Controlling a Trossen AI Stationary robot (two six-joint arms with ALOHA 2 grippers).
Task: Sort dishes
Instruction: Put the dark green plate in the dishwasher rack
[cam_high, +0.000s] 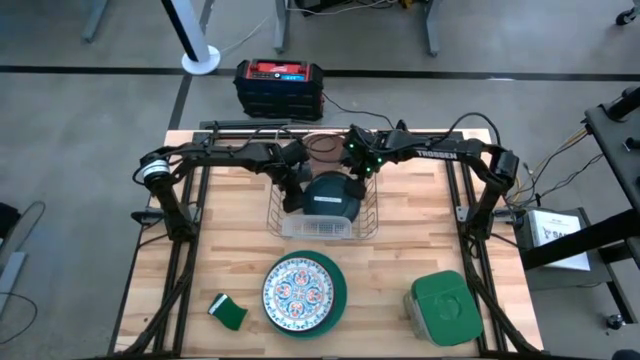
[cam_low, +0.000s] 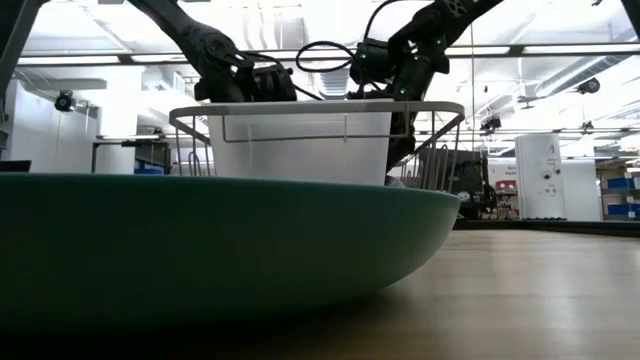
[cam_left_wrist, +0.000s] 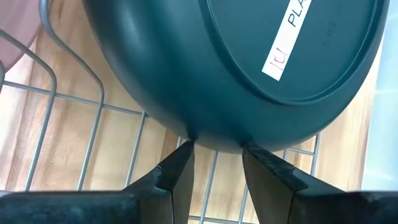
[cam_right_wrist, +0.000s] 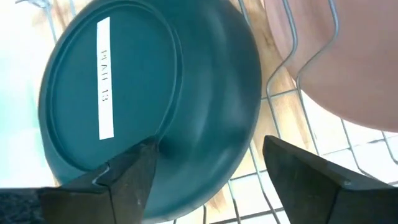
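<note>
A dark teal plate (cam_high: 331, 196) leans in the wire rack (cam_high: 372, 222), its labelled underside (cam_right_wrist: 106, 81) turned up toward both wrist cameras and its lower rim on the rack's wires. A salmon-pink plate (cam_high: 322, 148) stands at the rack's far end. My left gripper (cam_left_wrist: 217, 146) is at the teal plate's left edge, fingers a little apart, the rack showing between them. My right gripper (cam_right_wrist: 208, 155) is wide open over the plate's right edge, one finger on each side of the rim. The ornamented white plate (cam_high: 298, 292) lies on the teal-green plate (cam_high: 338, 290) near the front edge. My left gripper comes slanting down from the table's left, and both its fingertips (cam_left_wrist: 188, 144) end at the dark teal plate's lower outer wall (cam_left_wrist: 217, 140). Nothing reaches back between the fingers. I cannot tell whether the tips touch the plate or only stand behind its edge.
A white tub (cam_high: 318, 229) sits at the rack's near end. A green sponge (cam_high: 228, 312) lies front left, and a square green-lidded container (cam_high: 445, 308) front right. In the low view the teal-green plate (cam_low: 200, 250) fills the foreground.
</note>
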